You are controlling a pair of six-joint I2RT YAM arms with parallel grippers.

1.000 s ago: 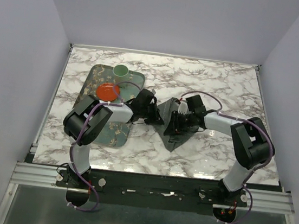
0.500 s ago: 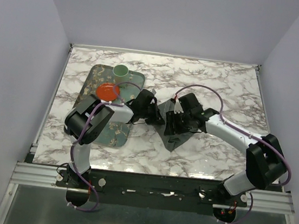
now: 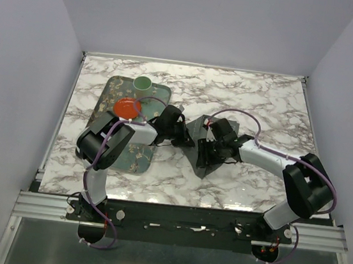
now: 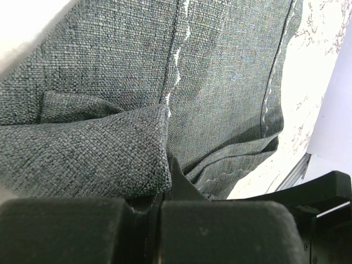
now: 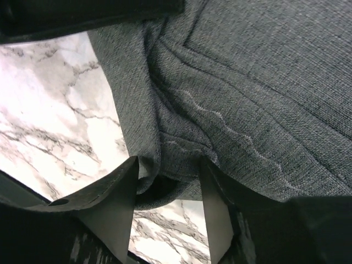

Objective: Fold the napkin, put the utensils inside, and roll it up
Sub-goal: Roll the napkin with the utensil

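The dark grey napkin lies bunched on the marble table between my two grippers. My left gripper is at its left edge. In the left wrist view the jaws are shut on a folded corner of the napkin. My right gripper sits at the cloth's front edge. In the right wrist view it is open, its fingers straddling a rolled fold of the napkin with marble showing below. The utensils are hidden or out of view.
A green floral tray lies at the left, under my left arm, with a pale green cup and a red dish on it. White marble tabletop surrounds the cloth. Grey walls enclose three sides.
My right gripper's jaws have spread wider over the cloth, and the right arm's elbow has shifted. The left gripper has stayed shut and still.
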